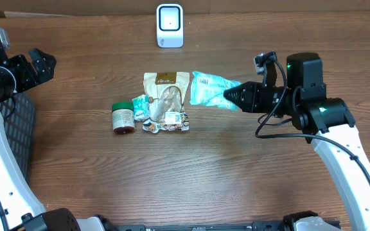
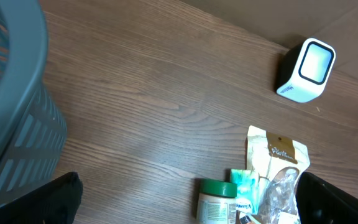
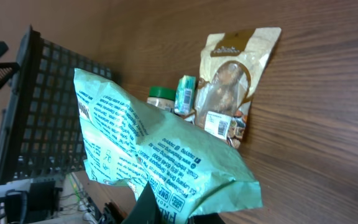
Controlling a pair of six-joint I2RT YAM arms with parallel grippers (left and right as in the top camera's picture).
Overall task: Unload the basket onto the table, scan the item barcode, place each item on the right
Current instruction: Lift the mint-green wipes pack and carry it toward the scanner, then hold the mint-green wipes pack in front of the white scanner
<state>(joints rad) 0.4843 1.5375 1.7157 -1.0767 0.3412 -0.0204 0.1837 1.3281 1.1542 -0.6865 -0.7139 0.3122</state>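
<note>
Wood-grain desk (image 1: pixel 76 173), dark mesh basket (image 1: pixel 18 125) at left edge, contents unclear. Mid-desk, green-lidded jar (image 1: pixel 123 117), lid on, beside tan pouch (image 1: pixel 166 86). Right end effector (image 1: pixel 229 96) clenched on mint bag (image 1: pixel 207 88), just right of pouch, well apart from white scanner (image 1: pixel 169 25) at far edge. Left end effector (image 1: pixel 36 70) released near basket. Open wood between pouch and scanner.

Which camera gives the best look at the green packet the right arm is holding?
The right wrist view: the green packet fills much of the frame, its print visible. Overhead shows it small but whole, pinched at one end by the right gripper. The left wrist view misses it.
</note>
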